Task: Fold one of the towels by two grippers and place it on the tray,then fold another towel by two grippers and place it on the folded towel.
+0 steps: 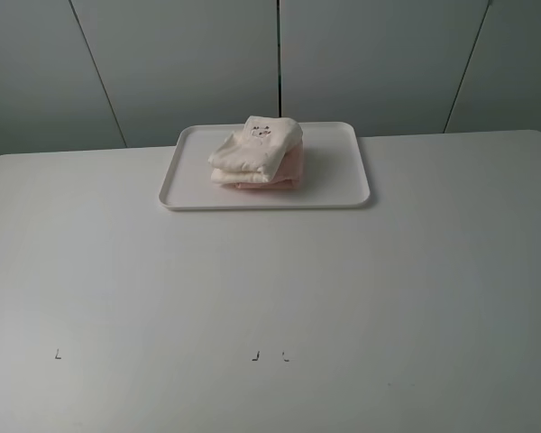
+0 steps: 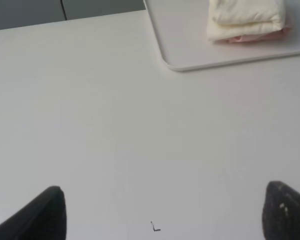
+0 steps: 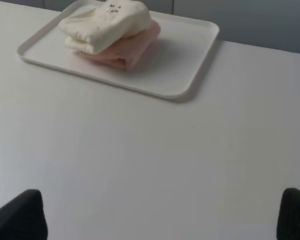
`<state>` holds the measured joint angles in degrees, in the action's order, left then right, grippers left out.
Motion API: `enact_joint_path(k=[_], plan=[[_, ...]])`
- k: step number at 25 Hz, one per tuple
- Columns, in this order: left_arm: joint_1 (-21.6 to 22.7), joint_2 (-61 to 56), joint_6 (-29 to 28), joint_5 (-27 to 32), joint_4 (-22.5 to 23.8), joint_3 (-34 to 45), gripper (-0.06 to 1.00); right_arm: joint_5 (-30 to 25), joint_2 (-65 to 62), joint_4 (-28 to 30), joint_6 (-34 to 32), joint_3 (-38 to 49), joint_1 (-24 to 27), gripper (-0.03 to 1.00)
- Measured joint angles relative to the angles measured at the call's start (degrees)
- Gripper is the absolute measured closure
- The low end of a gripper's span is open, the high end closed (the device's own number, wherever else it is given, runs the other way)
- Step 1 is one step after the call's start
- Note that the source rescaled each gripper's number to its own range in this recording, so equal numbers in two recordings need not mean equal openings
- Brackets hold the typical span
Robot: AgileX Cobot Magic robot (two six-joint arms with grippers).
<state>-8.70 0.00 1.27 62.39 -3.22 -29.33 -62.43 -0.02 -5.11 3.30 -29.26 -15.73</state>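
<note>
Left gripper (image 2: pixel 160 212), jaws wide and empty, hangs over bare table (image 1: pixel 252 298). At twelve o'clock, tray (image 1: pixel 343 194) carries cream towel (image 1: pixel 257 149) stacked on pink towel (image 1: pixel 288 176). Right gripper (image 3: pixel 162 215) likewise wide, empty. The top towel looks slightly askew; a knock could topple it.

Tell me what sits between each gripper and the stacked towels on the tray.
Nothing visible does. Bare white table lies between the left gripper, the right gripper and the white rectangular tray. The folded cream towel already lies on the folded pink towel; both grippers are open and empty.
</note>
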Motion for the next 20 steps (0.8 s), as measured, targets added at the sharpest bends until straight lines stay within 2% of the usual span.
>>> enact_joint_path(k=[5,8,20], plan=[[3.1,0.0,-0.6,0.0,0.3,0.0,-0.05,0.0,0.0,0.0,-0.2,0.0,9.1,-0.02],[4.5,0.0,-0.6,0.0,0.5,0.0,-0.05,0.0,0.0,0.1,-0.4,0.0,12.9,-0.02],[4.7,0.0,-0.6,0.0,0.6,0.0,-0.05,0.0,0.0,0.4,-0.8,0.0,14.1,-0.02]])
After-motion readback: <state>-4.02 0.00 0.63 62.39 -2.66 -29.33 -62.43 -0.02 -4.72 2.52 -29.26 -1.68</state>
